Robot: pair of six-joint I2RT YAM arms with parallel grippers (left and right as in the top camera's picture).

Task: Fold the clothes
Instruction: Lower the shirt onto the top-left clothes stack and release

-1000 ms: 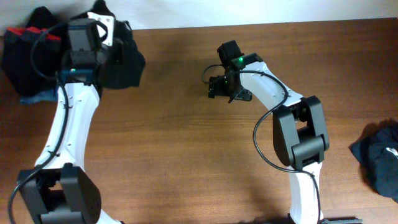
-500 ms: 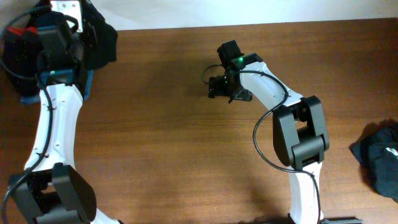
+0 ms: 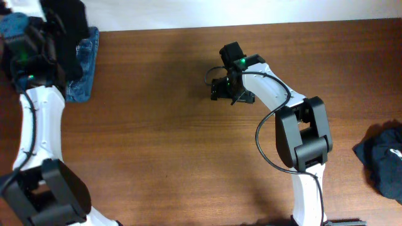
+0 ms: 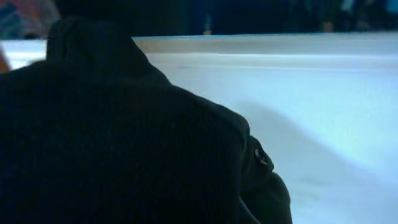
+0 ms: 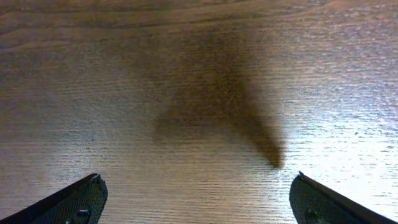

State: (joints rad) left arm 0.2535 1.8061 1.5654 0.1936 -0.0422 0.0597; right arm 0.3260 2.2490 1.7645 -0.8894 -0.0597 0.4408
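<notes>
At the far left corner of the table (image 3: 157, 132), the left gripper (image 3: 50, 28) is clamped on the black top (image 4: 112, 143), which hangs bunched before its camera and hides the fingers. Blue denim (image 3: 85, 63) lies just beside it. Near the middle, the right gripper (image 5: 196, 183) hovers over bare wood, jaws wide apart. Another dark garment (image 3: 384, 160) lies at the right edge.

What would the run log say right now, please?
left jaws: shut on limp black fabric top | right jaws: open over brown wooden table
</notes>
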